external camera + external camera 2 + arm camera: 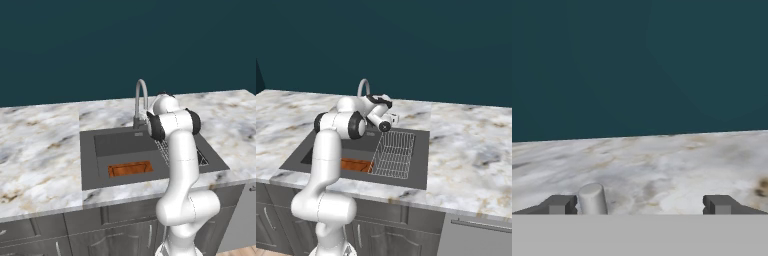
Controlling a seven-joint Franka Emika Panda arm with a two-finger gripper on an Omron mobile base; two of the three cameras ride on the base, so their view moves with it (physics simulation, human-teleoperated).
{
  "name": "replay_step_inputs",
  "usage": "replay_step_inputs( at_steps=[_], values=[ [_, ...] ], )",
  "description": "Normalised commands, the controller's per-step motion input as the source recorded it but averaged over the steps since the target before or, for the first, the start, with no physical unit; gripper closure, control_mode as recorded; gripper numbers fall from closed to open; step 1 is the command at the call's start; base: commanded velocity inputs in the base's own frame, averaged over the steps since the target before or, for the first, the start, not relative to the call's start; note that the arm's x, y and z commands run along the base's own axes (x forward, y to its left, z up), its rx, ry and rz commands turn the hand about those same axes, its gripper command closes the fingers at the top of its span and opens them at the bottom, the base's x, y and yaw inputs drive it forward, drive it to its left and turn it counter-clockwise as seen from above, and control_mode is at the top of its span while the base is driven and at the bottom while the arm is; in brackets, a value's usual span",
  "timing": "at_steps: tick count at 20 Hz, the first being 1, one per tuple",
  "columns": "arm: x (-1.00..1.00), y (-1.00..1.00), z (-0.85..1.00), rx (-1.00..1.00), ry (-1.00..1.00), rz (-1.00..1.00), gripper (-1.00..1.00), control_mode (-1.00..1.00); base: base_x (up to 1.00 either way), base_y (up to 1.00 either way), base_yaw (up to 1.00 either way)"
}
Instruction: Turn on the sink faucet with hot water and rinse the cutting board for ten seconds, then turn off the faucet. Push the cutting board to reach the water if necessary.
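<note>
Counting one sink faucet (141, 100), one cutting board (130, 169), one rack (394, 154) — gripper (640, 204) spread, apparently empty.

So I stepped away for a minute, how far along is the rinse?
Nothing looks done: no stream falls from the sink faucet and the cutting board lies in the sink. In hand: the open claw sits near the faucet. Turning on, rinsing, shutting off all remain.

Kitchen. Dark sink (95, 165) set in marbled stone table (40, 150), tall tap (141, 100) behind it, wire rack (393, 155) in sink, grey cupboards (75, 235) with handles below. Plain teal wall (125, 40) behind.
</note>
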Motion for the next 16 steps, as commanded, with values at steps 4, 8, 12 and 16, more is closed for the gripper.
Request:
replay_step_inputs(
  at_steps=[4,8,12,16],
  values=[
    [0.0,-0.06,0.0,0.0,0.0,0.0,-1.0,-1.0,0.0,0.0,0.0],
    [0.0,-0.11,0.0,0.0,0.0,0.0,-1.0,-1.0,0.0,0.0,0.0],
    [0.0,-0.13,0.0,0.0,0.0,0.0,-1.0,-1.0,0.0,0.0,0.0],
    [0.0,-0.13,0.0,0.0,0.0,0.0,-1.0,-1.0,0.0,0.0,0.0]
  ],
)
